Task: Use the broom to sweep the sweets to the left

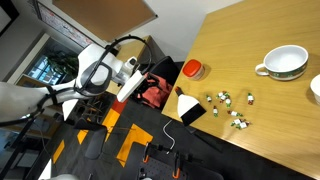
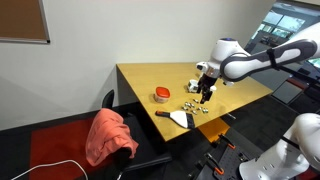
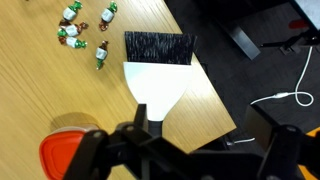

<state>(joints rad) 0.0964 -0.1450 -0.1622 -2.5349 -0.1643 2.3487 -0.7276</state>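
One small hand broom (image 3: 158, 80), with a white fan-shaped plastic body and a wide black bristle edge, lies flat on the light wooden table (image 3: 40, 95). In the wrist view it is close to the table's right edge, with its bristles on the far side and its handle running near, under the gripper (image 3: 187, 150). That single dark two-fingered gripper hangs above the handle end with its fingers spread wide, gripping nothing and clear of both broom and sweets.

The sweets (image 3: 82, 45) are tiny white-and-green wrapped candies scattered just far-left of the bristles in the wrist view. Five show whole there and a sixth is cut by the top edge. In an exterior view the whole scatter (image 1: 230, 108) lies right of the broom (image 1: 188, 108); it looks like about ten pieces, too small to count surely.

One round red-orange dish (image 1: 192, 69) stands just beyond the broom, apart from it. One white bowl (image 1: 282, 63) with a green band low on its side stands far right, well apart from the sweets. One red cloth (image 2: 110, 135) hangs over a chair (image 2: 60, 150) left of the table, where the white arm (image 2: 250, 58) holds the gripper (image 2: 204, 93) over the table's near side
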